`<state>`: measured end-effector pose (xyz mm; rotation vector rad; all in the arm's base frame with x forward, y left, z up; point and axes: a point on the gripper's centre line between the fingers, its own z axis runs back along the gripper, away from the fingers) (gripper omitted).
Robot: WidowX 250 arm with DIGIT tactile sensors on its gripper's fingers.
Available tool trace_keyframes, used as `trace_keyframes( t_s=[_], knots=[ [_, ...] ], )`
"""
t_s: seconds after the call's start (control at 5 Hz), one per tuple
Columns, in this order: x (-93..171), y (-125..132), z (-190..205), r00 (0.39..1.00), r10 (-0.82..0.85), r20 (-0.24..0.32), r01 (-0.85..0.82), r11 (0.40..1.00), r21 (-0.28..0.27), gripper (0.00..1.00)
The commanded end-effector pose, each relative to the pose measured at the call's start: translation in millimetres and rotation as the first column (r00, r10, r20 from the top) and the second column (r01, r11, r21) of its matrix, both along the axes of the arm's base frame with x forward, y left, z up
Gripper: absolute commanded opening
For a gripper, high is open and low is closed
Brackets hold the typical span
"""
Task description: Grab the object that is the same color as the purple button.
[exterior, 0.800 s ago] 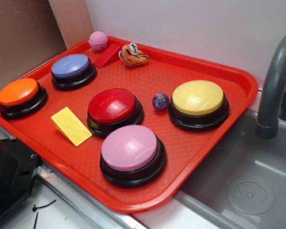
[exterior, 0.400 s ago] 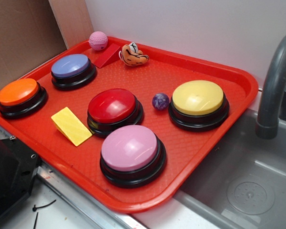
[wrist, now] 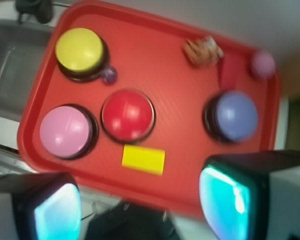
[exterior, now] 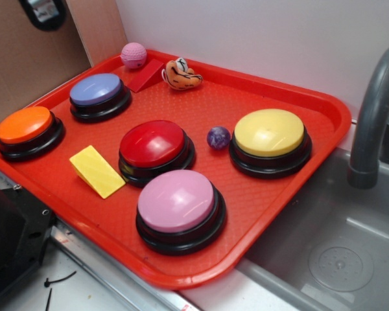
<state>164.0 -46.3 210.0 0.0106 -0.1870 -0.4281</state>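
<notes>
The small glossy dark purple ball (exterior: pixel 218 137) lies on the red tray (exterior: pixel 324 110), between the red button (exterior: pixel 154 144) and the yellow button (exterior: pixel 270 133), close to the yellow one. In the blurred wrist view the ball (wrist: pixel 109 75) sits just below the yellow button (wrist: pixel 80 49). A bluish-purple button (exterior: pixel 96 91) stands at the tray's back left. My gripper (wrist: pixel 140 210) is open and empty, high above the tray's near edge, far from the ball. Only a dark part of the robot (exterior: pixel 44 10) shows at the top left of the exterior view.
An orange button (exterior: pixel 24 126), a lilac-pink button (exterior: pixel 176 201), a yellow wedge (exterior: pixel 96 170), a red wedge (exterior: pixel 146 75), a pink textured ball (exterior: pixel 133 55) and a tiger plush (exterior: pixel 181 74) share the tray. A sink with a grey faucet (exterior: pixel 376 110) lies to the right.
A dark part of the robot has come into the top left corner of the exterior view. Nothing on the tray has moved.
</notes>
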Motion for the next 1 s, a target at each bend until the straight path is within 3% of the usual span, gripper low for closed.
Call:
trace_keyframes(
  t_s=[0.0,0.4,0.8],
  knots=[
    [59,-26,-32,0.918,-0.384,0.100,0.368,0.918,0.150,1.00],
    [100,-38,-86,0.903,-0.427,0.045,0.421,0.902,0.098,1.00],
    [107,-45,-114,0.909,-0.417,-0.009,0.417,0.907,0.066,1.00]
  ],
)
